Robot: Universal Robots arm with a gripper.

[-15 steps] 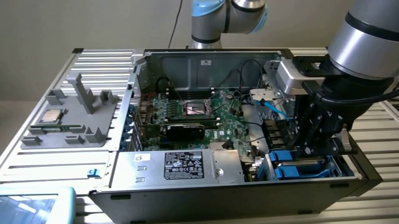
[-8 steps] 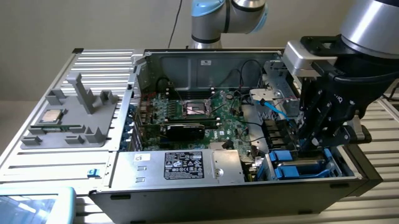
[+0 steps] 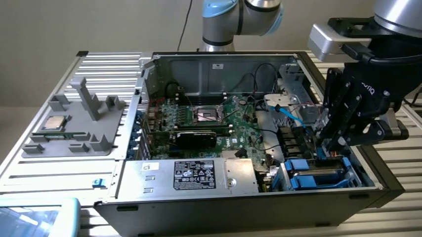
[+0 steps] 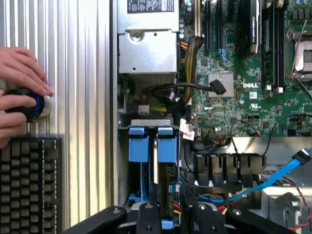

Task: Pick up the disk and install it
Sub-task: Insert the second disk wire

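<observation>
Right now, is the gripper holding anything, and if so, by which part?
No. The gripper is still part open at the disk's end, fingers on either side, with the disk standing on edge in the blue drive bay of the computer case.

The word "DELL" can be read in white letters on the green motherboard (image 4: 234, 73) in the wrist view, just beside the small finned heatsink (image 4: 220, 84). The black label (image 3: 193, 175) on the silver power supply box (image 3: 218, 175) carries white print and certification marks too small to read. A white sticker (image 3: 219, 65) on the case's rear wall is likewise illegible.
</observation>
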